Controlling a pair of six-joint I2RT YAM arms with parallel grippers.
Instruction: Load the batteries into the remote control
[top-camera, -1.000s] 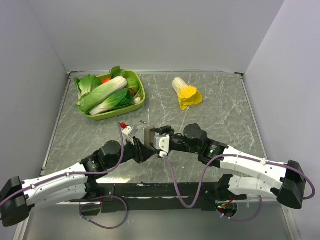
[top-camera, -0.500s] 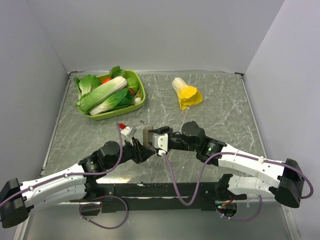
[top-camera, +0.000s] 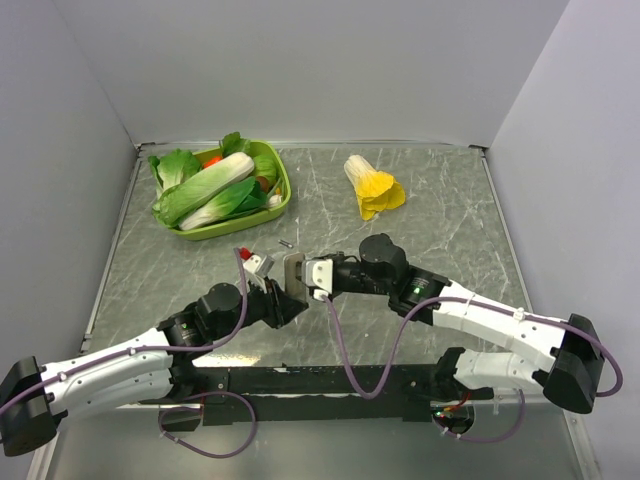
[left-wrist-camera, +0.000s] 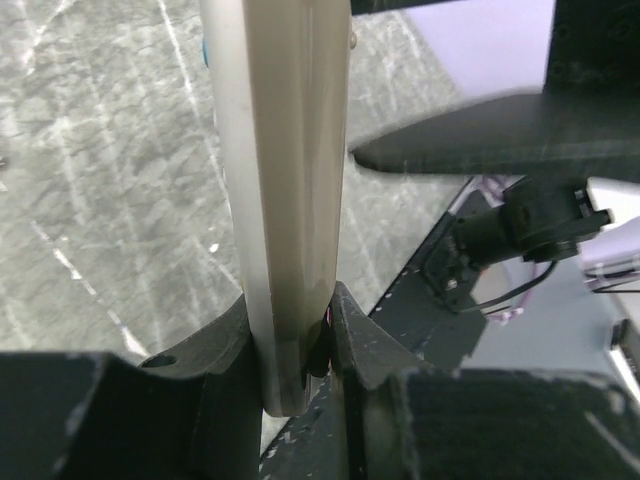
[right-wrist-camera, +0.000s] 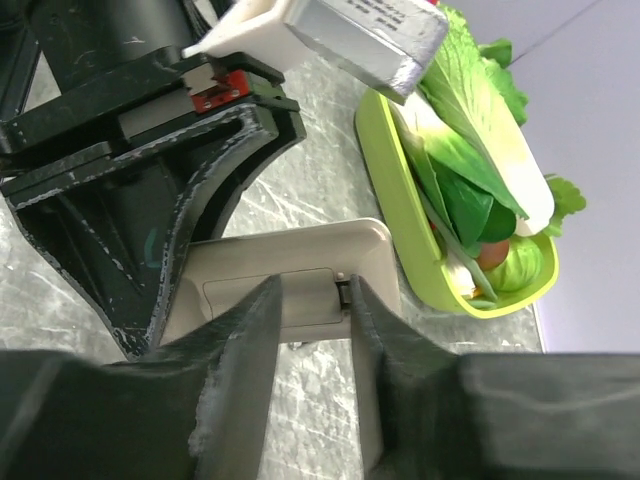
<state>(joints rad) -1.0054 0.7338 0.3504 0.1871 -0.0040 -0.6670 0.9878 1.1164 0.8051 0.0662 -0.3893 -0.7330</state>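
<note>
My left gripper (top-camera: 287, 289) is shut on the remote control (top-camera: 294, 271) and holds it upright on its edge above the table. In the left wrist view the remote (left-wrist-camera: 285, 150) stands edge-on between the gripper's (left-wrist-camera: 292, 345) two fingers. My right gripper (top-camera: 313, 274) is open, its fingertips (right-wrist-camera: 385, 330) against the remote's grey-beige back (right-wrist-camera: 300, 262), one on the battery cover and one just past its latch end. One small dark battery (top-camera: 286, 243) lies on the table just behind the remote. The other battery is out of view.
A green tray (top-camera: 284, 188) full of toy vegetables stands at the back left; it also shows in the right wrist view (right-wrist-camera: 395, 200). A yellow-and-white toy cabbage (top-camera: 373, 188) lies at the back centre. Grey walls close in the table.
My right arm has hardly moved, but its gripper has partly closed at the remote's back. My left gripper still holds the remote in about the same place.
</note>
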